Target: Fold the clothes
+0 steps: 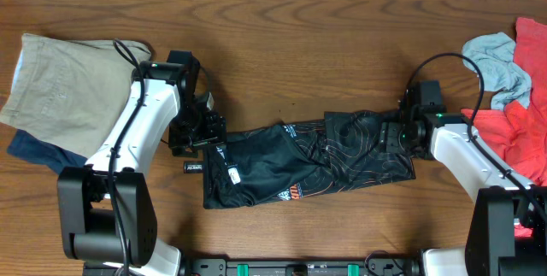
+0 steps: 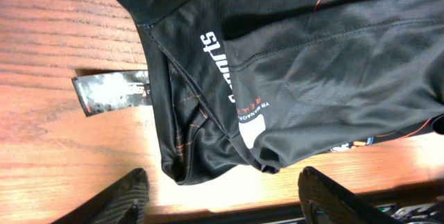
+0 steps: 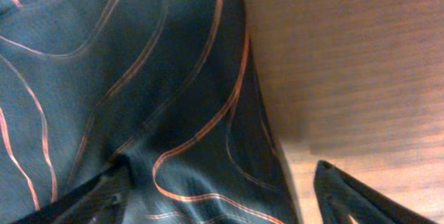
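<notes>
Left fingers (image 2: 123, 200) and right fingers (image 3: 354, 197) apart; black jersey (image 1: 282, 167) on wooden table (image 1: 299, 45)

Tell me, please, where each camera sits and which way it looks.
Overhead: above the table, looking straight down at the black jersey; left arm and right arm show.
Left wrist: on the left gripper, looking at the jersey's logo end; its open fingers show.
Right wrist: on the right gripper, close over the jersey's orange lines; its fingers show.
All three share the jersey.

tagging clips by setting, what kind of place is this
Likely a robot lab's folding bench: wooden table, black jersey between the left gripper and right gripper, beige garment and red garment piled aside.
</notes>
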